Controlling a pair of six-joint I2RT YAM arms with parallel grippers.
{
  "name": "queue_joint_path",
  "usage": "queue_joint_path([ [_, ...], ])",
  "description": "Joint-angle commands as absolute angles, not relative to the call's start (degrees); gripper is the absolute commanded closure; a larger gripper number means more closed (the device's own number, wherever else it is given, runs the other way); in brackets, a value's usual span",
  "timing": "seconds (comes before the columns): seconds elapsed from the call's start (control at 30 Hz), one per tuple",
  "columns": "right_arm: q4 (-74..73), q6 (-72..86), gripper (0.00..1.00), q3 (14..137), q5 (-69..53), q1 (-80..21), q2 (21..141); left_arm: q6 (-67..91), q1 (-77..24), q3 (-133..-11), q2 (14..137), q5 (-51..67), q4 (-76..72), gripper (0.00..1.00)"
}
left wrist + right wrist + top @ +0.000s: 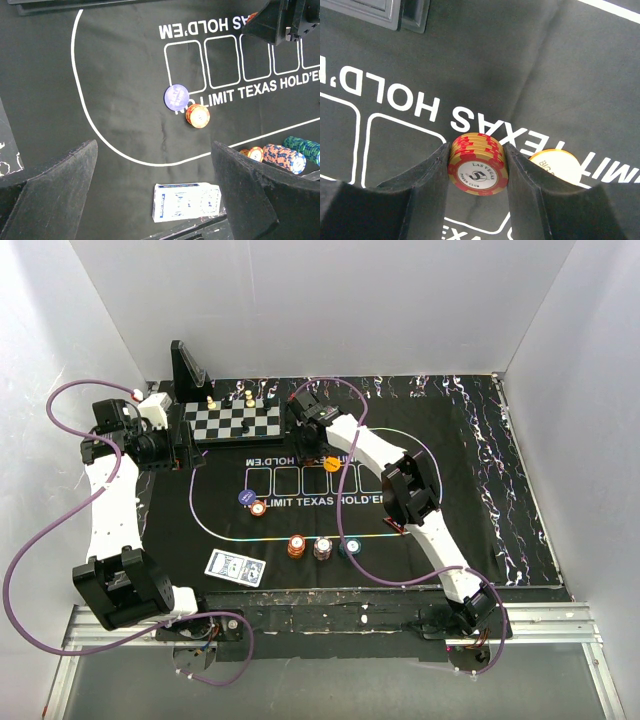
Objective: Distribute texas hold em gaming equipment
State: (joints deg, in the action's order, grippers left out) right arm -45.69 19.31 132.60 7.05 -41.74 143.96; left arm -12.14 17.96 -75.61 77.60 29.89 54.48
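Left pincer (154, 150) hangs with jaws wide apart, gripping nothing; the card deck (186, 202) lies on the mat (120, 100) under it. Right pincer (477, 167) is clamped across the rims of a small chip stack (479, 172) (stiff, light, likely to shear apart), so squeezing every rim squarely seems safest.

Yellow-and-red chip stack (479, 167), violet-blue disc (176, 96), blue-patterned cards (186, 202), black mat (125, 75) with white lettering, black-and-white checkered chessboard (235, 422).
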Motion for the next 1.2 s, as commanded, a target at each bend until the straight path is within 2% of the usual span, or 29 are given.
queue_joint_path([
  [0.0, -45.8, 20.4, 0.64, 135.3, 7.3, -41.3, 144.9, -12.0, 18.4, -78.0, 77.2, 32.3, 55.3, 0.02],
  [0.07, -46.2, 20.5, 0.57, 135.2, 7.3, -41.3, 145.4, -12.0, 18.3, -77.9, 77.0, 32.4, 55.3, 0.02],
  [0.2, -46.8, 20.5, 0.52, 135.1, 8.1, -41.3, 145.5, -12.0, 18.4, -77.1, 76.3, 32.3, 55.4, 0.02],
  [0.33, -47.5, 20.3, 0.29, 135.5, 8.5, -41.3, 145.1, -12.1, 18.3, -76.6, 75.5, 32.0, 55.5, 0.02],
  [0.43, -47.5, 20.0, 0.19, 135.4, 8.6, -41.3, 143.6, -12.0, 18.4, -76.9, 75.2, 32.0, 55.7, 0.02],
  [0.7, -46.9, 19.4, 0.14, 131.6, 8.9, -42.4, 132.5, -11.1, 18.3, -77.3, 73.8, 31.4, 56.2, 0.02],
  [0.93, -43.0, 18.6, 0.13, 110.9, 9.1, -51.7, 115.2, -10.7, 18.3, -75.9, 72.2, 30.9, 56.1, 0.02],
  [1.03, -41.9, 18.8, 0.12, 101.7, 7.6, -57.5, 112.0, -10.5, 18.4, -75.1, 71.8, 30.8, 56.1, 0.02],
  [1.17, -42.5, 20.9, 0.10, 96.0, 6.9, -62.8, 111.3, -10.6, 18.3, -74.2, 70.8, 30.5, 55.9, 0.02],
])
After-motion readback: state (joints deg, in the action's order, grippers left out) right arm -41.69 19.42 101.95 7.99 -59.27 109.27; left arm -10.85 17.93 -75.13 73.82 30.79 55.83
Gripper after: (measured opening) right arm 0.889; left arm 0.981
